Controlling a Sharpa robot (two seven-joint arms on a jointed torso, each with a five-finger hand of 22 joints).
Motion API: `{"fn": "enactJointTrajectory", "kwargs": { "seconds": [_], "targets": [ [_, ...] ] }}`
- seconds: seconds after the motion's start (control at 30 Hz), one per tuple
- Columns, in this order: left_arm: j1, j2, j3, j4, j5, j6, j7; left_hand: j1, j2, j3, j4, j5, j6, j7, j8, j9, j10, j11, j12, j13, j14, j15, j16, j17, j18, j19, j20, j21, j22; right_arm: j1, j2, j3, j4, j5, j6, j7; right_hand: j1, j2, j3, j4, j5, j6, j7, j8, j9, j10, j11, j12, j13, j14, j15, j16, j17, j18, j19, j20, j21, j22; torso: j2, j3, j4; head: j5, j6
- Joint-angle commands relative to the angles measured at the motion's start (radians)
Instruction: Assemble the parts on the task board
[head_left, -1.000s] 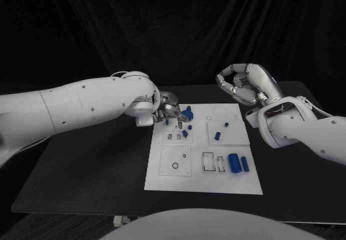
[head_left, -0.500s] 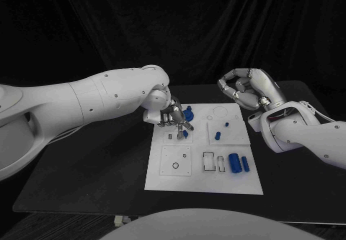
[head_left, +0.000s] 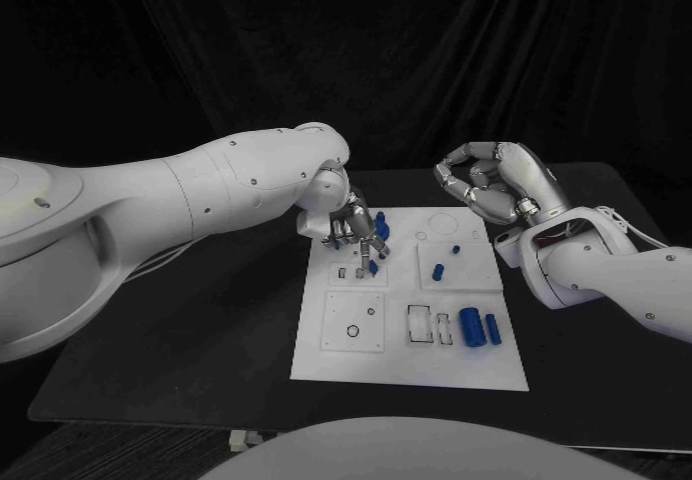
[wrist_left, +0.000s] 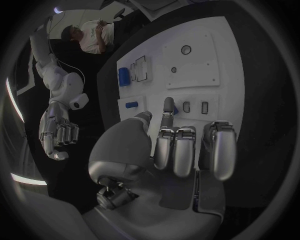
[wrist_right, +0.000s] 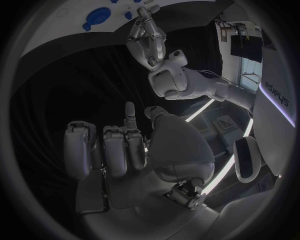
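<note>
The left hand (head_left: 346, 226), fingers curled holding nothing, hovers over the task board's (head_left: 411, 365) far-left corner; the right hand (head_left: 490, 186), curled empty, hangs beyond its far-right corner.

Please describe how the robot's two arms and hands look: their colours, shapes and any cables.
Both arms have smooth, rounded white shells dotted with small dark screws. The left arm is thick and bulging; the right arm carries thin pale cables near its wrist. The left hand and right hand are silver metal with segmented fingers.

left robot hand (head_left: 346, 226) fingers pointing down (empty), right robot hand (head_left: 488, 182) curled, raised
</note>
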Motion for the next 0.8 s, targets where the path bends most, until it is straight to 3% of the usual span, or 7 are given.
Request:
{"fn": "enactJointTrajectory", "kwargs": {
  "seconds": [0.03, 0.4, 0.43, 0.53, 0.6, 0.73, 0.8],
  "targets": [
    [-0.002, 0.013, 0.001, -0.012, 0.012, -0.01, -0.053, 0.01, 0.003, -0.002, -0.006, 0.004, -0.009, -0.001, -0.005, 0.001, 0.106, -0.007, 0.003, 0.263, 0.104, -0.007, 0.006, 0.263, -0.014, 0.063, -0.007, -0.001, 0.221, -0.005, 0.001, 0.0, -0.001, -0.003, 0.01, -0.009, 0.001, -0.009, 0.006, 0.003, -0.004, -0.001, -0.002, 0.007, -0.001, 0.108, -0.005, 0.003, 0.263, 0.105, -0.005, 0.003, 0.263, -0.01, 0.043, -0.006, -0.005, 0.225, 0.0, -0.0002, -0.0005, 0.002, 0.0],
    [-0.01, 0.03, 0.001, -0.035, -0.01, -0.006, -0.055, 0.025, 0.0, -0.003, -0.017, -0.01, 0.004, -0.005, 0.016, 0.035, 0.106, -0.007, 0.003, 0.263, 0.104, -0.006, 0.006, 0.263, -0.012, 0.06, -0.006, -0.012, 0.219, -0.009, 0.002, 0.0, -0.003, -0.003, 0.019, -0.016, 0.002, -0.011, 0.007, 0.003, -0.012, -0.001, -0.002, 0.007, -0.002, 0.108, -0.005, 0.003, 0.263, 0.105, -0.005, 0.003, 0.263, -0.01, 0.042, -0.006, -0.007, 0.224, -0.001, 0.0, -0.0014, 0.006, 0.0],
    [-0.011, 0.029, 0.001, -0.035, -0.012, -0.004, -0.055, 0.025, 0.0, -0.011, -0.022, -0.011, -0.033, -0.008, 0.058, 0.111, 0.106, -0.012, 0.003, 0.263, 0.104, -0.012, 0.006, 0.263, -0.012, 0.06, -0.008, -0.013, 0.219, -0.01, 0.003, 0.0, -0.004, -0.003, 0.02, -0.016, 0.002, -0.011, 0.007, 0.003, -0.012, -0.001, -0.002, 0.007, -0.002, 0.108, -0.005, 0.003, 0.263, 0.105, -0.005, 0.003, 0.263, -0.01, 0.042, -0.006, -0.007, 0.224, -0.001, 0.0, -0.0015, 0.006, 0.0],
    [-0.012, 0.027, 0.001, -0.035, -0.015, 0.003, -0.055, 0.03, 0.004, -0.016, -0.029, -0.01, -0.067, -0.015, 0.122, 0.218, 0.106, -0.014, 0.003, 0.263, 0.104, -0.014, 0.006, 0.263, -0.012, 0.06, -0.012, -0.014, 0.219, -0.01, 0.004, 0.0, -0.006, -0.003, 0.021, -0.016, 0.002, -0.011, 0.007, 0.003, -0.013, 0.0, -0.002, 0.008, -0.002, 0.108, -0.005, 0.003, 0.263, 0.105, -0.005, 0.003, 0.263, -0.01, 0.042, -0.006, -0.007, 0.224, 0.0, -0.0004, -0.0018, 0.007, 0.0],
    [-0.013, 0.025, 0.001, -0.034, -0.017, 0.008, -0.055, 0.029, 0.009, -0.021, -0.028, -0.01, -0.126, -0.019, 0.198, 0.353, 0.106, -0.019, 0.003, 0.263, 0.104, -0.018, 0.006, 0.263, -0.012, 0.062, -0.016, -0.013, 0.22, -0.011, 0.005, 0.0, -0.007, -0.003, 0.021, -0.016, 0.002, -0.011, 0.007, 0.003, -0.013, 0.0, -0.002, 0.008, -0.002, 0.108, -0.005, 0.003, 0.263, 0.105, -0.005, 0.003, 0.263, -0.01, 0.042, -0.006, -0.007, 0.224, 0.0, -0.0001, -0.0012, 0.008, 0.0],
    [-0.015, 0.021, 0.001, -0.034, -0.026, 0.012, -0.056, 0.028, 0.011, -0.024, -0.024, -0.012, -0.158, -0.025, 0.256, 0.455, 0.106, -0.026, 0.003, 0.263, 0.104, -0.022, 0.006, 0.263, -0.012, 0.063, -0.021, -0.012, 0.221, -0.011, 0.007, 0.0, -0.009, -0.003, 0.023, -0.017, 0.003, -0.011, 0.007, 0.003, -0.014, 0.001, -0.002, 0.008, -0.002, 0.108, -0.005, 0.003, 0.263, 0.105, -0.005, 0.003, 0.263, -0.01, 0.042, -0.006, -0.007, 0.224, -0.001, -0.0005, -0.0014, 0.011, 0.0],
    [-0.015, 0.02, 0.001, -0.034, -0.028, 0.012, -0.056, 0.028, 0.011, -0.023, -0.023, -0.011, -0.163, -0.026, 0.26, 0.466, 0.106, -0.026, 0.003, 0.263, 0.104, -0.022, 0.006, 0.263, -0.013, 0.063, -0.021, -0.011, 0.221, -0.012, 0.008, 0.0, -0.011, -0.003, 0.023, -0.018, 0.003, -0.011, 0.007, 0.003, -0.014, 0.001, -0.002, 0.008, -0.002, 0.108, -0.005, 0.003, 0.263, 0.105, -0.005, 0.003, 0.263, -0.01, 0.042, -0.006, -0.007, 0.224, -0.001, -0.0001, -0.0011, 0.011, 0.0]
  ]
}}
